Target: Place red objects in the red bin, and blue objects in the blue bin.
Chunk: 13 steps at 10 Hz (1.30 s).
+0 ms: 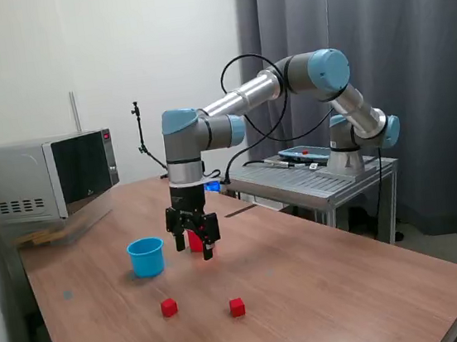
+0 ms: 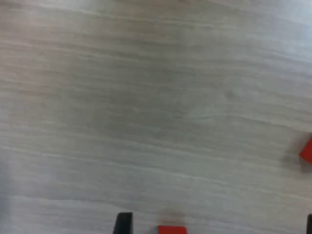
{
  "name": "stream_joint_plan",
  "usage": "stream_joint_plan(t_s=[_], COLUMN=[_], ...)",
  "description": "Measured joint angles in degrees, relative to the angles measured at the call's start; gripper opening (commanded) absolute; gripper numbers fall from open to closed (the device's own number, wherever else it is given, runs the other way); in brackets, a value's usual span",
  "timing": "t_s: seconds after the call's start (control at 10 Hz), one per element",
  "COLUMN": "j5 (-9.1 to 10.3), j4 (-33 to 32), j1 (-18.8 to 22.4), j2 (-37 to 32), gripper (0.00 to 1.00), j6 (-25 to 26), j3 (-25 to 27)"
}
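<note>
Red cubes (image 1: 169, 307) (image 1: 238, 307) apart on bare tabletop (image 1: 350, 281), pincer (image 1: 194, 246) spread, ungripping.

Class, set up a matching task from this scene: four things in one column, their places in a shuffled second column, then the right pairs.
Things:
1. microwave
2. blue bin
3. red bin
4. red cubes

Places:
a. partly hidden behind the gripper
b. far back, at the exterior view's left
c. nearest the camera, in front of both bins
d. just to the exterior view's left of the gripper

Pairs: 1-b, 2-d, 3-a, 4-c
</note>
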Motion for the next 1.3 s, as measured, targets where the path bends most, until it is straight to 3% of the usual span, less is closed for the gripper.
stream_joint_plan(t_s=[0.7,1.3], j5=[0.61,1.08], j4=[-3.6,-3.8], j1=[0.0,1.8], j2=[5.7,9.9], gripper=[1.00,1.00], j6=[4.4,4.8], j3=[-6.3,-8.6])
